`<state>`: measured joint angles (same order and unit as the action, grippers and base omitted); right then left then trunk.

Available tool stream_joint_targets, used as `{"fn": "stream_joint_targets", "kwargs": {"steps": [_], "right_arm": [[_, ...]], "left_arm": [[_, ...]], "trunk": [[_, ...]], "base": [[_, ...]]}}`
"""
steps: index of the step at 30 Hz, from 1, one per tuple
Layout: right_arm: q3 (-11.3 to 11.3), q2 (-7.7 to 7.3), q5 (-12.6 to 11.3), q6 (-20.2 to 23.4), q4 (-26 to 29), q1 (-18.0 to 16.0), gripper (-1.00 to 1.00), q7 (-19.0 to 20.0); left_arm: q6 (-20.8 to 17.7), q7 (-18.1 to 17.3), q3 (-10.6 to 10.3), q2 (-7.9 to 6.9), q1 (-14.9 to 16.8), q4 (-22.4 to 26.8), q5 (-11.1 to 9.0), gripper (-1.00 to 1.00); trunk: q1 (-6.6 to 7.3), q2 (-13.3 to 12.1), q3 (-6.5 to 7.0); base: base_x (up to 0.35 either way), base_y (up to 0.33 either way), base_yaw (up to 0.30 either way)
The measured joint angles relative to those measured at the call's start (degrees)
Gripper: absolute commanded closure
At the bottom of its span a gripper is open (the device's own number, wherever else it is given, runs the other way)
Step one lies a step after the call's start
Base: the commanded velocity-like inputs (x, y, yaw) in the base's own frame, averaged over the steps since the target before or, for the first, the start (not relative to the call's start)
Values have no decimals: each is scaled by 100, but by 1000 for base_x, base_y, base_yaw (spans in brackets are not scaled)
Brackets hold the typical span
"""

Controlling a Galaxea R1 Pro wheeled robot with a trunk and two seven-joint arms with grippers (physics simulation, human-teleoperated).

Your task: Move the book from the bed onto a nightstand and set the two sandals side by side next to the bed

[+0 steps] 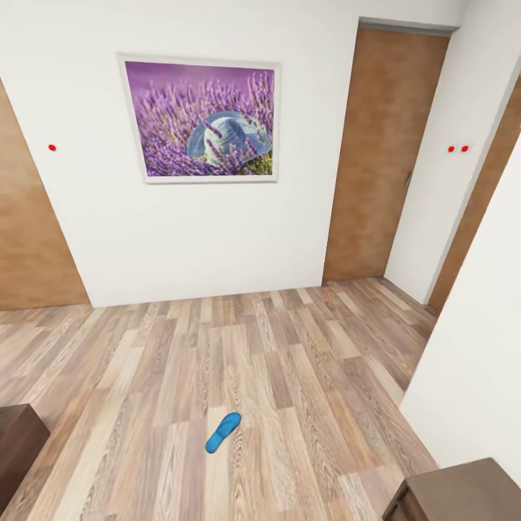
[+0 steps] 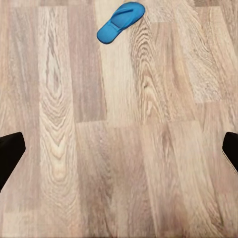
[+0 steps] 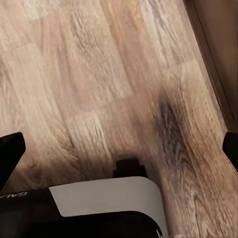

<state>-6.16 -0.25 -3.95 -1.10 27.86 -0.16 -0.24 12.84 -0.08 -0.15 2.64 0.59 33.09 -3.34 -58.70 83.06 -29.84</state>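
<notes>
A blue sandal (image 1: pixel 222 432) lies flat on the wood-plank floor (image 1: pixel 289 362).

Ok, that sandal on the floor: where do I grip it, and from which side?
Probably from above, pinching across the narrow waist of the sandal, jaws closing on its long edges. It lies flat on the floor, sole down, so no side offers a face to grab. The thin strap looks too slight.

Sandal (image 1: pixel 223 432) on floor (image 1: pixel 304 376), before wall picture (image 1: pixel 200 119)

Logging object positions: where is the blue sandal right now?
The sandal lies alone on the wood floor, low centre in the head view, below the lavender picture.
</notes>
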Motion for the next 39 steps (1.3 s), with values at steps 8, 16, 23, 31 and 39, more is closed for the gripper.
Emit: {"fn": "stream_joint_targets", "kwargs": {"steps": [8, 16, 23, 31, 39], "right_arm": [[8, 7, 4, -1, 0, 0, -100, 0], [-1, 7, -1, 1, 0, 0, -100, 0], [-1, 5, -2, 0, 0, 0, -100, 0], [-1, 4, -2, -1, 2, 0, -100, 0], [-1, 5, -2, 0, 1, 0, -100, 0]], "left_arm": [[1, 0, 0, -1, 0, 5, 0, -100], [11, 0, 0, 0, 1, 6, 0, -100], [10, 0, 0, 0, 0, 7, 0, -100], [9, 0, 0, -1, 0, 7, 0, -100], [9, 0, 0, -2, 0, 8, 0, -100]], "trunk": [[0, 0, 0], [-3, 0, 0], [-3, 0, 0], [0, 0, 0], [0, 0, 0]], "base": [[310, -11, -3], [79, -1, -161], [22, 0, -134], [243, 0, -10], [317, 0, -1]]}}
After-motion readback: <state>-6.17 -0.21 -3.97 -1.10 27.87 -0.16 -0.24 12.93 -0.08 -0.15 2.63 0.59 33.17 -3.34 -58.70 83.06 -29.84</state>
